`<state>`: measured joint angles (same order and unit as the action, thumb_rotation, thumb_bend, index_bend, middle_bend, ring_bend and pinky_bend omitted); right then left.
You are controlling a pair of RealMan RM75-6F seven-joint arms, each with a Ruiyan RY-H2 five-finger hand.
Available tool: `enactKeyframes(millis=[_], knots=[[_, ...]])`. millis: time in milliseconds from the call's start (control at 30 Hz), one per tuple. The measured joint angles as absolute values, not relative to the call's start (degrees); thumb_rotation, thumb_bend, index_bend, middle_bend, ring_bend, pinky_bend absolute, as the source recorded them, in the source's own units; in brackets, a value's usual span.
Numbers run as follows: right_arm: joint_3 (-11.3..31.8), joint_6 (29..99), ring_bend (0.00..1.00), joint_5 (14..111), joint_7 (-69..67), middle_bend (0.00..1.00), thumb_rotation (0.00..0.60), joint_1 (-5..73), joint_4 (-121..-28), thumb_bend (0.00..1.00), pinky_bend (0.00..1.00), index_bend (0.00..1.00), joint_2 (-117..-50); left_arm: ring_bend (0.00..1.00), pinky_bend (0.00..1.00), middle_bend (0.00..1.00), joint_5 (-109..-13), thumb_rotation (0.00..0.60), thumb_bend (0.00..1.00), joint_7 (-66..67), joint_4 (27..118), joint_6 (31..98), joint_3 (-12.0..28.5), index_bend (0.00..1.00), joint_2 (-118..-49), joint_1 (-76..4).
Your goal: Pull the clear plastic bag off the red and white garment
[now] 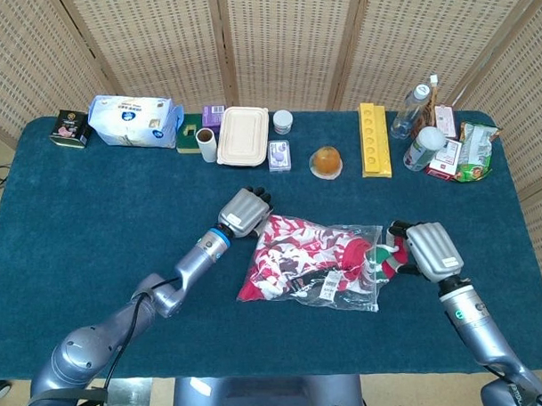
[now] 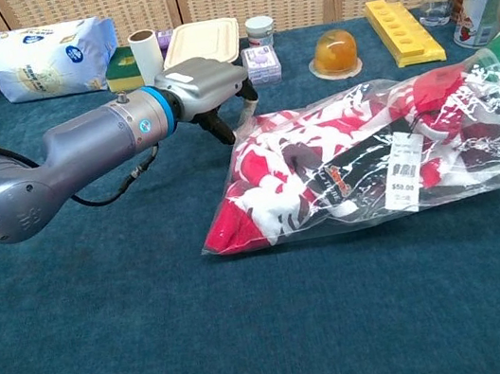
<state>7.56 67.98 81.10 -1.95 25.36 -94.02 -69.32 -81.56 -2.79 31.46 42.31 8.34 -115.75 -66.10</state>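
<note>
- Clear plastic bag (image 1: 313, 266) with red and white garment (image 1: 291, 256) is laid mid-table (image 1: 93, 218), long axis left-right, open mouth toward right hand (image 1: 430, 251).
- Garment end at mouth is gripped by right hand.
- Left hand (image 1: 245, 211) is set at bag's far-left corner, fingers curled; grip cannot be told.

My hands, the left (image 1: 245, 209) and the right (image 1: 432, 250), are silver-grey with black fingers (image 1: 255, 194). The garment (image 2: 322, 160) is red and white with black patches and a green part. Its bag (image 2: 470, 126) is clear and carries a white tag (image 2: 404, 169). The table (image 1: 93, 218) is dark teal.
</note>
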Motion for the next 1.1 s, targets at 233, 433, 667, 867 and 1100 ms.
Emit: enactKeyframes(millis=[233, 433, 667, 867, 1100], knots=[[7.5, 67.7, 0.65, 81.1, -2.0, 0.51, 0.6, 25.4, -94.1, 0.56, 0.58, 0.63, -69.2, 0.27, 0.37, 0.37, -81.6, 0.6, 0.42, -4.2, 30.6, 42.0, 8.3, 0.73, -116.3, -66.1], [7.5, 67.7, 0.65, 81.3, -2.0, 0.51, 0.6, 25.4, -94.2, 0.56, 0.58, 0.63, -69.2, 0.27, 0.37, 0.37, -81.9, 0.6, 0.25, -5.3, 31.3, 42.2, 8.1, 0.67, -115.1, -65.6], [7.5, 67.9, 0.65, 81.5, -2.0, 0.51, 0.6, 25.4, -94.4, 0.56, 0.58, 0.63, -69.0, 0.26, 0.37, 0.34, -81.5, 0.6, 0.21, -6.0, 31.9, 42.9, 8.7, 0.58, -114.1, -65.1], [7.5, 67.8, 0.65, 81.5, -1.9, 0.51, 0.6, 25.3, -94.7, 0.56, 0.58, 0.63, -68.9, 0.2, 0.35, 0.25, -81.1, 0.6, 0.2, -7.0, 32.6, 43.4, 9.0, 0.42, -112.8, -64.5], [7.6, 67.8, 0.65, 81.2, -1.3, 0.51, 0.6, 25.4, -94.9, 0.56, 0.58, 0.63, -68.9, 0.15, 0.31, 0.21, -80.0, 0.6, 0.2, -7.3, 33.9, 39.6, 9.5, 0.37, -112.2, -65.2]])
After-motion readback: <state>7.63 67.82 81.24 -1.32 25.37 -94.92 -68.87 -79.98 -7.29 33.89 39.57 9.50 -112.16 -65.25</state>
